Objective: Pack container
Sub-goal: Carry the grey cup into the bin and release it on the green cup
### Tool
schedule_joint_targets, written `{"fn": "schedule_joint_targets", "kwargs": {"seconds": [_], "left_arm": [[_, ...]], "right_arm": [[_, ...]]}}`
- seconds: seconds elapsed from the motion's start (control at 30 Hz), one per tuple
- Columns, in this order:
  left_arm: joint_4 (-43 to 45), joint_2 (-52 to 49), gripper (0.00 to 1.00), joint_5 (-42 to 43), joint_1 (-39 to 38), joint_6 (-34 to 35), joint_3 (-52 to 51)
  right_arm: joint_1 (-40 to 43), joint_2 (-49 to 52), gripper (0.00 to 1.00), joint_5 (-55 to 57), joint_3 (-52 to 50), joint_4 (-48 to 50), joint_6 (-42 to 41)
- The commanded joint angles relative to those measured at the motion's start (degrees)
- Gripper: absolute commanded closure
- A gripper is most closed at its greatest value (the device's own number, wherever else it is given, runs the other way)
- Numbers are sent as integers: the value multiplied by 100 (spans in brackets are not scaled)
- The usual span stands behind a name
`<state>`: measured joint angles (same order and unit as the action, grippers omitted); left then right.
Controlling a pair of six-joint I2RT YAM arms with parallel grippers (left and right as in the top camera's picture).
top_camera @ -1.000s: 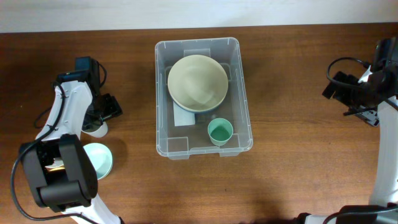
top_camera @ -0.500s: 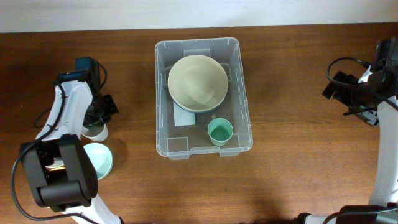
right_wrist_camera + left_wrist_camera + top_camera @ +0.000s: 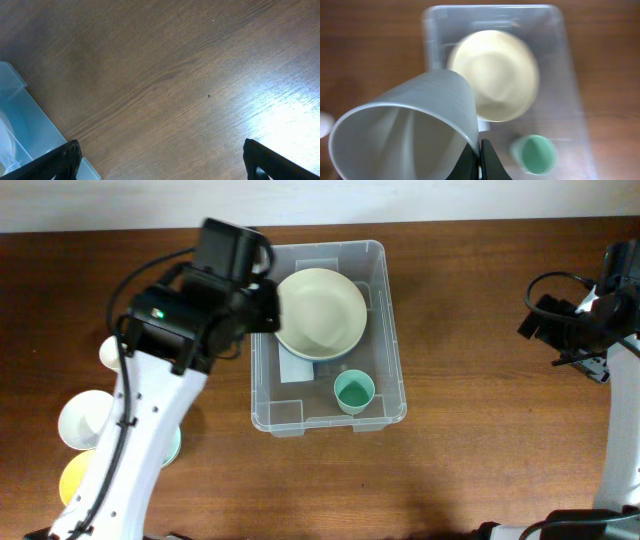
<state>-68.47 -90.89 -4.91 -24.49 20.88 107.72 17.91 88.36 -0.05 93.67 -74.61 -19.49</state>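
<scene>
The container (image 3: 392, 330) is a clear rectangular bin at the table's middle. It holds a cream bowl (image 3: 320, 310) and a small green cup (image 3: 353, 391). My left gripper (image 3: 480, 161) is shut on the rim of a translucent white cup (image 3: 405, 130), which hangs tilted above the container's (image 3: 572, 100) left side, near the cream bowl (image 3: 495, 75) and the green cup (image 3: 535, 154). In the overhead view the left arm (image 3: 215, 290) hides that cup. My right gripper (image 3: 160, 155) stands open over bare wood, far right of the container.
Left of the container lie a small white cup (image 3: 108, 352), a white bowl (image 3: 85, 420), a yellow dish (image 3: 75, 480) and a mint bowl edge (image 3: 173, 446), partly under the left arm. A container corner (image 3: 20, 125) shows in the right wrist view.
My left gripper shut on the white cup at the table's left, then lifted and swung right to the container's left side. The right arm has not moved.
</scene>
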Motion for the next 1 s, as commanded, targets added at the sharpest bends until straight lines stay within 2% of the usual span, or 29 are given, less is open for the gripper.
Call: {"fn": "schedule_joint_targets", "kwargs": {"seconds": [0.0,0.17,0.43,0.93,0.97], "left_arm": [[201,-269,99,431,-817,470,15],[201,-1014,100,1235,-1486,688,15],[103,-2035,99,1904,-1851,669,15],[-339,-2120,99,1878,-1849,643,15],[-393,-2120,97,1860,-1849,643,15]], "right_arm": [[11,13,1,-15,-13,2,-31],[11,13,1,-15,-13,-2,-33],[11,13,1,-15,-13,-7,-31],[11,13,1,-13,-13,-2,-31],[11,13,1,-13,-13,-2,-31]]}}
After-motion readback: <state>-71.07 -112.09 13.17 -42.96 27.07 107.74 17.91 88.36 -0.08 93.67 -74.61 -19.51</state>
